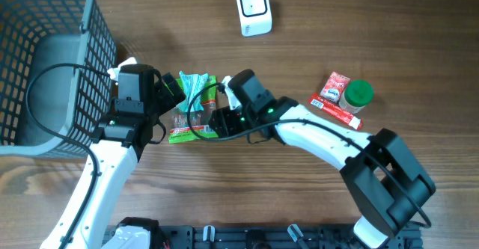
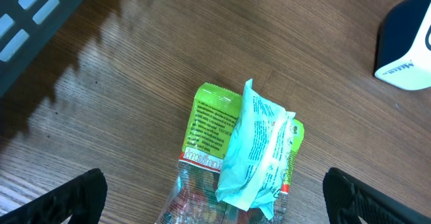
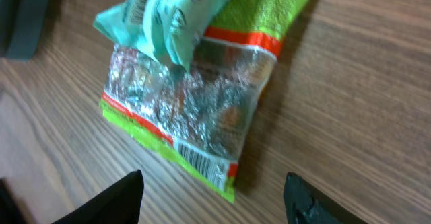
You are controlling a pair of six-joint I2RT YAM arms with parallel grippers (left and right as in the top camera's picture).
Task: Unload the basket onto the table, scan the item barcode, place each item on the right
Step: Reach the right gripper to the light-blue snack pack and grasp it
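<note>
A green snack packet with a clear window lies flat on the wooden table, and a teal packet rests across its top. In the right wrist view the green packet shows a barcode at its near corner. The white scanner stands at the back. My left gripper is open at the packets' left side, its fingers set wide on either side of the packets' near end. My right gripper is open at the right side, just short of the barcode corner, holding nothing.
A dark mesh basket fills the left of the table. At the right lie a red packet, a green-lidded jar and a red stick pack. The scanner shows at the left wrist view's right edge.
</note>
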